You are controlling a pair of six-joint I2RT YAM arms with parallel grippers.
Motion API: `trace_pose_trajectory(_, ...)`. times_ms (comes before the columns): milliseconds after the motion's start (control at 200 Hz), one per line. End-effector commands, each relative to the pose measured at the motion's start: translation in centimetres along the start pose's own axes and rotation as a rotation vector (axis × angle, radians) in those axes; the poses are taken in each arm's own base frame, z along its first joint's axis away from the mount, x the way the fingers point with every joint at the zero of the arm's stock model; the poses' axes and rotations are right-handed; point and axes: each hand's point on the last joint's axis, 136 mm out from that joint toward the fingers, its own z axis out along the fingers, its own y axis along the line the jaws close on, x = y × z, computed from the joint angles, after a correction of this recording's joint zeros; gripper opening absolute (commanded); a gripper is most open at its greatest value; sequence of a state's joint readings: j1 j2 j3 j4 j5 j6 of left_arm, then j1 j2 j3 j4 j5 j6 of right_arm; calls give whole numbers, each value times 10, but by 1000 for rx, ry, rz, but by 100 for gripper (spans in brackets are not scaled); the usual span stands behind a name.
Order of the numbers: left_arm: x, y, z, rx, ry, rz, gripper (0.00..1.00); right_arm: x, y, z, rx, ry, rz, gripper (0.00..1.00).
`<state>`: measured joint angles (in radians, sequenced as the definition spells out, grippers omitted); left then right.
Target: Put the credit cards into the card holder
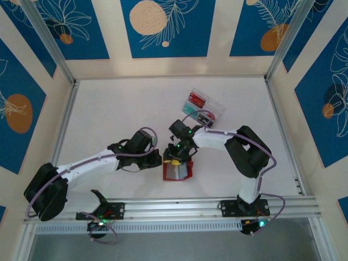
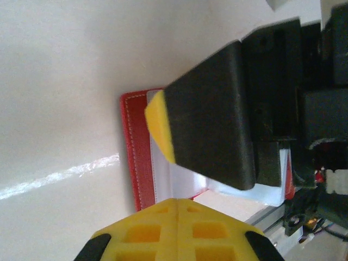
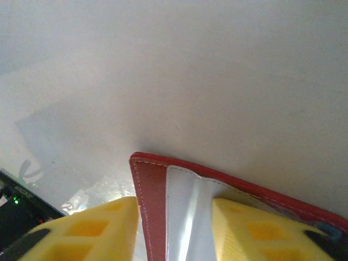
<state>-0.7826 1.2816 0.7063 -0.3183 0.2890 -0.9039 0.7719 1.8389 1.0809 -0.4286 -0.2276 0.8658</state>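
Observation:
The red card holder lies open near the table's front edge, its pale clear pockets facing up. My right gripper hangs over its far edge. In the right wrist view the yellow fingers stand apart on either side of the holder's red border and a clear pocket. My left gripper is at the holder's left side, and its yellow tips meet with nothing between them, at the holder's edge. Red and teal credit cards lie in a clear box at the back.
The clear plastic box stands behind the right arm, toward the back right. A metal rail runs along the near edge, just in front of the holder. In the left wrist view the right gripper's black finger hangs over the holder.

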Motion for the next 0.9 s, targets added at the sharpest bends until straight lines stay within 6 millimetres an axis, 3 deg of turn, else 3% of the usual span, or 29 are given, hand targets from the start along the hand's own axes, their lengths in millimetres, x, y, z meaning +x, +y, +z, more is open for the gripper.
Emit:
trace_pose_trajectory(0, 5, -24, 7, 72, 37, 58, 0, 7, -11, 8, 30, 48, 34, 47)
trace_pose_trajectory(155, 6, -32, 23, 94, 62, 66, 0, 8, -11, 8, 30, 59, 41, 53)
trace_pose_trajectory(355, 11, -27, 52, 95, 98, 54, 0, 6, -8, 4, 13, 63, 57, 55)
trace_pose_trajectory(575, 21, -6, 79, 47, 147, 44, 0, 3, -4, -2, -5, 62, 66, 56)
trace_pose_trajectory(790, 34, 13, 96, -9, 179, 60, 0, 0, -2, -4, -24, 68, 83, 57)
trace_pose_trajectory(895, 33, 6, 92, 82, 131, 46, 0, -2, -5, -4, -28, 73, 103, 57)
